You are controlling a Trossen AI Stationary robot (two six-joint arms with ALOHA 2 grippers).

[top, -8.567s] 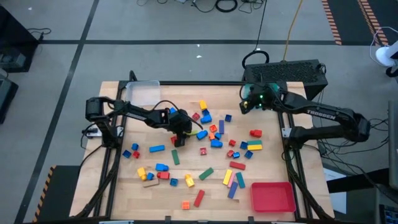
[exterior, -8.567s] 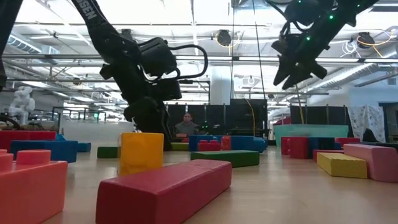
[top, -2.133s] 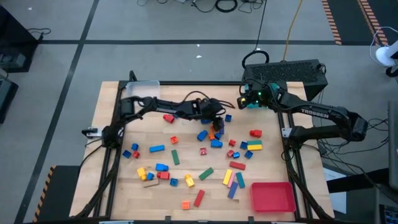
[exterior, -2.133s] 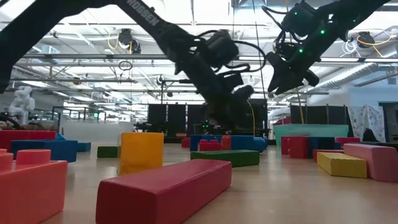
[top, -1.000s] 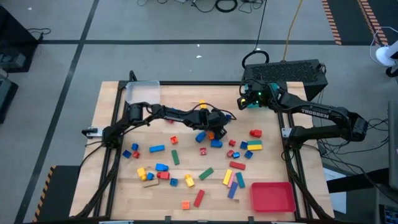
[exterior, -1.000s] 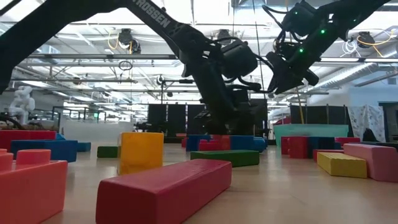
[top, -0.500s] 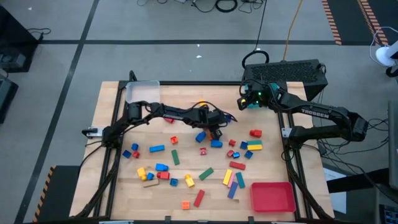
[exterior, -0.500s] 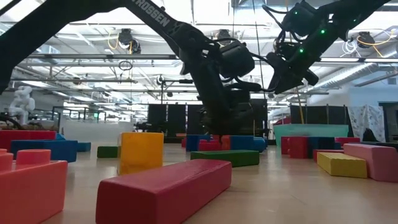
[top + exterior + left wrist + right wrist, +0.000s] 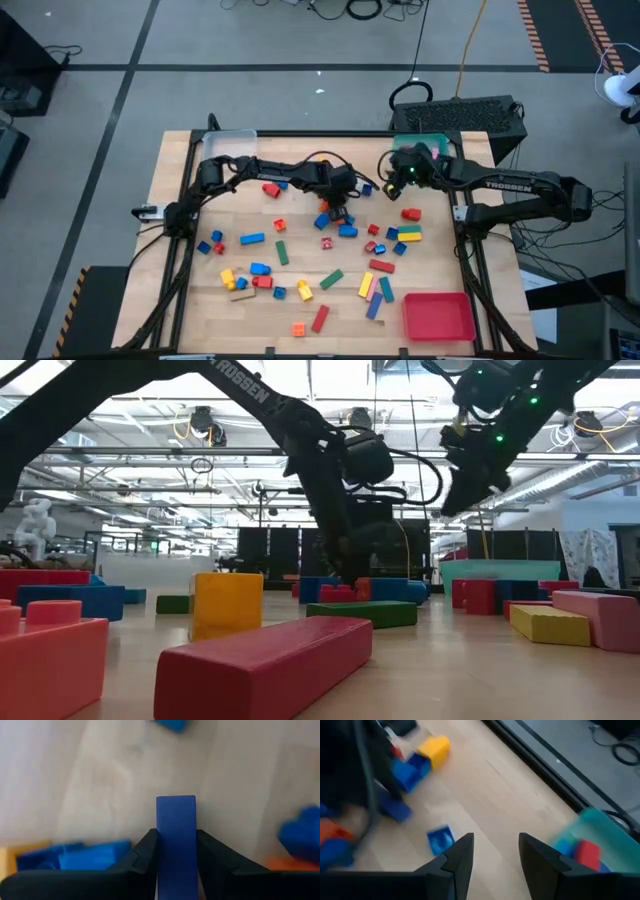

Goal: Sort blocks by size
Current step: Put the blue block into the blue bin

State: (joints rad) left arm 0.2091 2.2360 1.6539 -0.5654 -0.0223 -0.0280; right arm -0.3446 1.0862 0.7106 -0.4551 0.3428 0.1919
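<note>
- High view: the left gripper (image 9: 338,194) reaches across the wooden table (image 9: 180,290) into the thick of the blocks (image 9: 330,262), low over a blue and orange cluster. A red brick (image 9: 271,189) lies just beside its arm. Most of the loose blocks are scattered on the near side of this gripper, down toward the red tray (image 9: 438,316) at the near right corner. The clear tray (image 9: 229,148) sits at the far left corner, behind the left arm's shoulder.
- High view: the right gripper (image 9: 394,180) hangs over the far right part of the table, near the left gripper. A red brick (image 9: 410,213) lies just to its near side.
- Low view: the left gripper (image 9: 352,572) comes down among blue bricks far back on the table. The right gripper (image 9: 456,495) is held high, well clear of the blocks. A yellow cube (image 9: 227,605) and a long red bar (image 9: 265,662) stand in front of both.
- Left wrist view: the two dark fingers (image 9: 143,854) are clamped on a long blue bar (image 9: 175,837), which sticks out forward past their tips. Other blue bricks (image 9: 95,855) lie to either side on the wood.
- Right wrist view: the right gripper (image 9: 496,850) has its fingers spread apart with nothing between them. Ahead lie a small blue brick (image 9: 440,839) and a yellow brick (image 9: 435,749) against a blue one; a teal tray (image 9: 596,822) off to one side holds a red piece (image 9: 585,853) and a blue piece.
</note>
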